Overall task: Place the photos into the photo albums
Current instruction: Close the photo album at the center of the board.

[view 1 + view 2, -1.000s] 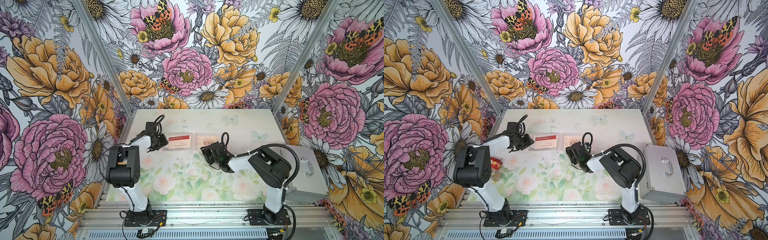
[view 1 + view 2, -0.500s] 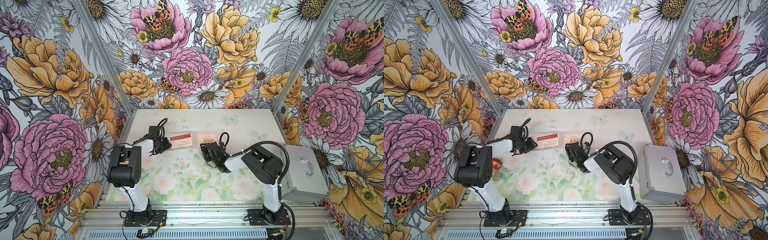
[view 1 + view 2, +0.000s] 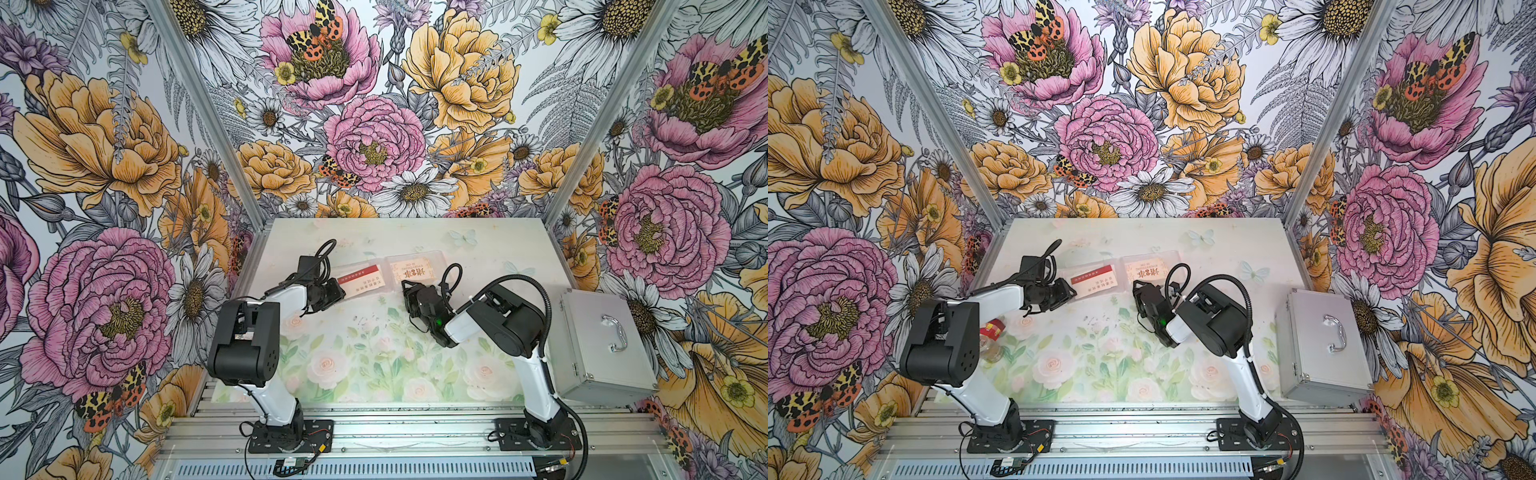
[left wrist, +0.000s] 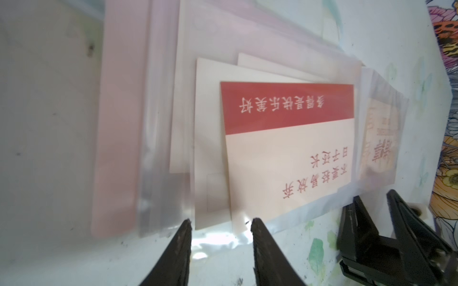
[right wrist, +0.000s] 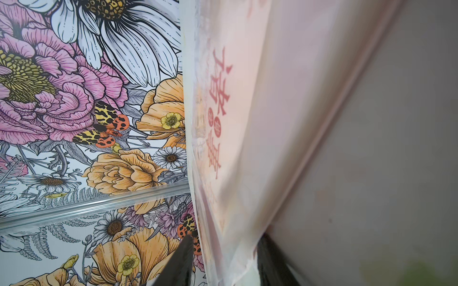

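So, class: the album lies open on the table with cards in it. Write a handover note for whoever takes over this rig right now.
Left gripper: open, tips at the near edge of the photo album's left page.
Right gripper: jaws straddle the right page's edge; grip unclear.
Done: red-topped card in the left page's sleeve, pale cards behind it; cream card in the right page.
Left: check that the red-topped card is fully seated. No loose cards in view.
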Available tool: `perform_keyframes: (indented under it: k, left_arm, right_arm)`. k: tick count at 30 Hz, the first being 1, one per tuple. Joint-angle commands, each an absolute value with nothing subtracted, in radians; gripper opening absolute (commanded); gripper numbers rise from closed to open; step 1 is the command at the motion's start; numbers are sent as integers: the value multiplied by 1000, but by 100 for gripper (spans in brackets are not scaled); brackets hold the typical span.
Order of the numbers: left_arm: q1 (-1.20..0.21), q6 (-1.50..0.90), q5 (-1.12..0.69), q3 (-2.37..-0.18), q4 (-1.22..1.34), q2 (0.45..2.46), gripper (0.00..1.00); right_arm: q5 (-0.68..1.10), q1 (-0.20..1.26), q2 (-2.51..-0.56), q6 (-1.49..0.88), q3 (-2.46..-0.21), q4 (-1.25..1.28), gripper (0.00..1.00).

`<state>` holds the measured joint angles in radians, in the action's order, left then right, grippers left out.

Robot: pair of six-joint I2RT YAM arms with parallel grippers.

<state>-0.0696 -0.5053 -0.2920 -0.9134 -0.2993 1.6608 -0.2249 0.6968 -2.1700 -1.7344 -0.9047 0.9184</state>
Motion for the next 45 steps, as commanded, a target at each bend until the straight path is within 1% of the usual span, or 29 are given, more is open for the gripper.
perform_keyframes:
  k: [1, 4, 7, 14, 18, 21, 25, 33, 39, 42, 45]
  left_arm:
    - [-52, -536, -237, -925, -297, 1559, 41]
    - [-56, -549, -205, -980, -295, 1543, 41]
    - [-67, -546, -230, -1083, -295, 1620, 42]
    - [-104, -526, -261, -1386, -325, 1944, 42]
    - [-122, -481, -244, -1600, -431, 2132, 41]
    - [-127, -469, -274, -1704, -498, 2236, 41]
    - [-154, -469, -294, -1688, -504, 2261, 40]
    - [-208, -463, -269, -1552, -497, 2221, 40]
    - [-231, -466, -249, -1455, -429, 2185, 39]
    - [-231, -466, -255, -1441, -425, 2192, 38]
    - [-231, -463, -251, -1428, -419, 2192, 38]
  right_arm:
    - [-248, 679, -2184, -1705, -914, 889, 44]
    - [-239, 668, -2190, -1708, -918, 887, 44]
    - [-233, 663, -2195, -1709, -926, 883, 44]
    - [-205, 657, -2203, -1718, -931, 868, 44]
    - [-197, 657, -2198, -1717, -931, 852, 44]
    - [-192, 656, -2198, -1718, -932, 851, 45]
    - [-185, 655, -2204, -1718, -937, 848, 45]
    - [-159, 639, -2243, -1702, -991, 841, 46]
    - [-118, 630, -2284, -1668, -1083, 816, 47]
    - [-110, 629, -2302, -1658, -1116, 808, 47]
    - [-64, 621, -2329, -1637, -1156, 812, 47]
